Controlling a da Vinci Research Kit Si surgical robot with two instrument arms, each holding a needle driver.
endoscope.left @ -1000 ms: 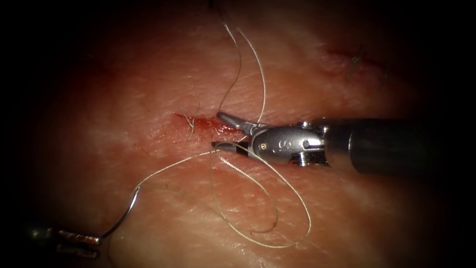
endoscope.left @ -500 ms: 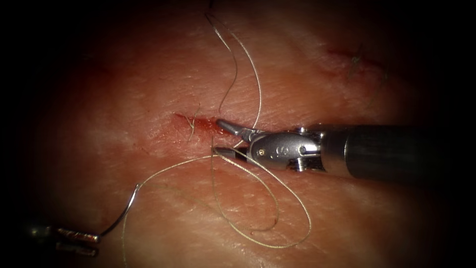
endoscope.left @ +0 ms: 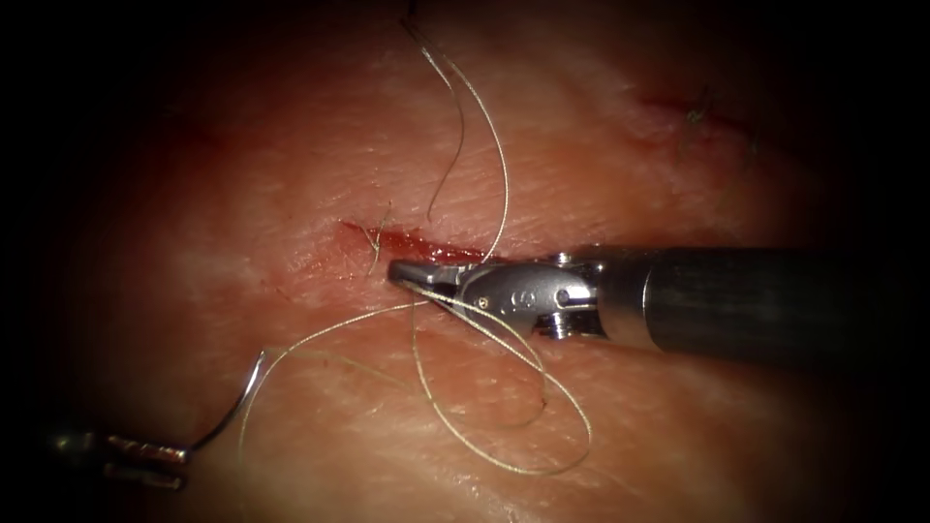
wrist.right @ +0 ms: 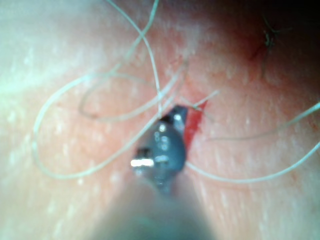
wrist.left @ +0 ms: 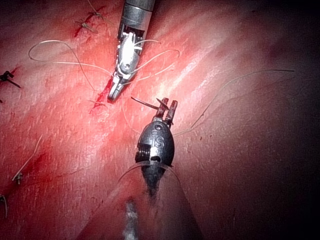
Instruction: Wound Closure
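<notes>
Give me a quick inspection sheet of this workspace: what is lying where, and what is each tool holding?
Surface: tissue with a short cut, red fluid in it.
Job's things: needle out of the tissue, below and left of the cut; thread in loose loops below the cut, strands running up.
Clutter: cut ends of thread at a stitched spot upper right.
Grippers: left tool holds the needle near one end; right tool has jaws shut, apparently on the thread, at the cut.
Cables: nothing seen.
Surroundings: nothing seen.
</notes>
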